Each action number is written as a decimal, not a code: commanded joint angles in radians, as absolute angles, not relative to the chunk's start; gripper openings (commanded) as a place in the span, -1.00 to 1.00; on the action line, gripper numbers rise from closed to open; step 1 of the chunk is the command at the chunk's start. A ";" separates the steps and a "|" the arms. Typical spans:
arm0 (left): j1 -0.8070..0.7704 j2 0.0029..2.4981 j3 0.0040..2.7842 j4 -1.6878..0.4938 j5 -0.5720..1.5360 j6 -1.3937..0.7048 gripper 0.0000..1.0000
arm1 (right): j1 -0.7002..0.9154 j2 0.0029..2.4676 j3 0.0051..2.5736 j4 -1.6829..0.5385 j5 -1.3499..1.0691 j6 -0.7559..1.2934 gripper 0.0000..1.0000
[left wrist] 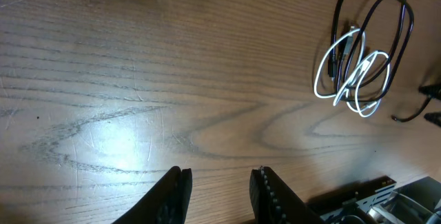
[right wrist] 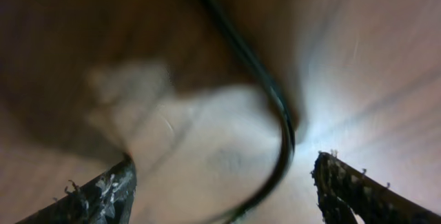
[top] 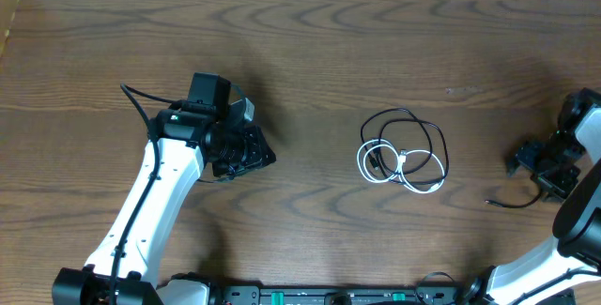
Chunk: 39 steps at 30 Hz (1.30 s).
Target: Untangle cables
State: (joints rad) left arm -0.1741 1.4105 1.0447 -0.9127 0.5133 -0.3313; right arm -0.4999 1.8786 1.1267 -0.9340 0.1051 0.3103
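Overhead, the left pincer (top: 261, 155) hangs over the brown wood-grain desk (top: 310, 42) at the left, well apart from the work. Its wrist view shows two dark fingers parted, with nothing between them.

Right of centre lie the thin black cable (top: 404, 112) and the thin white cable (top: 361, 161), coiled in loose loops laid over one another, with small plugs inside the coils. I judge both to be light, limp and smooth-jacketed, so pulling one will likely drag the other along. I'd take hold on an outer arc of the black loop where it stands clear of the white, not at the crossings.

At the right edge, the right wrist view shows the right pincer (right wrist: 224, 165) spread wide, gripping nothing. A blurred dark cord (right wrist: 275, 107) curves between its fingers, and I cannot tell which cord it is.
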 commanded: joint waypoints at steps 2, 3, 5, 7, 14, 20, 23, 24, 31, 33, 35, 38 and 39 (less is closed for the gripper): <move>-0.176 1.412 1.036 -0.915 0.503 -0.307 -0.34 | -0.498 1.936 1.027 -0.814 0.131 0.339 0.30; -0.176 1.412 1.036 -0.916 0.503 -0.307 -0.34 | -0.498 1.936 1.016 -0.803 0.130 0.346 0.27; -0.176 1.412 1.036 -0.916 0.503 -0.307 -0.34 | -0.498 1.936 0.994 -0.791 0.134 0.356 0.26; -0.176 1.412 1.036 -0.916 0.503 -0.307 -0.34 | -0.499 1.936 0.971 -0.789 0.171 0.393 0.27; -0.176 1.412 1.036 -0.916 0.503 -0.307 -0.34 | -0.539 1.936 0.894 -0.771 0.237 0.460 0.61; -0.176 1.412 1.036 -0.916 0.503 -0.307 -0.35 | -0.587 1.936 0.884 -0.775 0.237 0.459 0.72; -0.176 1.412 1.036 -0.916 0.503 -0.307 -0.34 | -0.612 1.936 0.866 -0.762 0.236 0.475 0.70; -0.176 1.412 1.036 -0.916 0.503 -0.307 -0.34 | -0.619 1.936 0.857 -0.756 0.236 0.491 0.69; -0.176 1.412 1.036 -0.919 0.503 -0.307 -0.34 | -0.665 1.936 0.761 -0.603 0.225 0.527 0.47; -0.176 1.412 1.036 -0.919 0.503 -0.307 -0.34 | -0.666 1.936 0.746 -0.567 0.203 0.527 0.10; -0.176 1.412 1.036 -0.919 0.503 -0.307 -0.34 | -0.666 1.936 0.742 -0.546 0.170 0.527 -0.32; -0.176 1.412 1.036 -0.920 0.503 -0.307 -0.34 | -0.666 1.936 0.742 -0.525 0.112 0.527 -0.76; -0.176 1.412 1.036 -0.920 0.503 -0.307 -0.34 | -0.666 1.936 0.742 -0.522 0.100 0.526 -0.85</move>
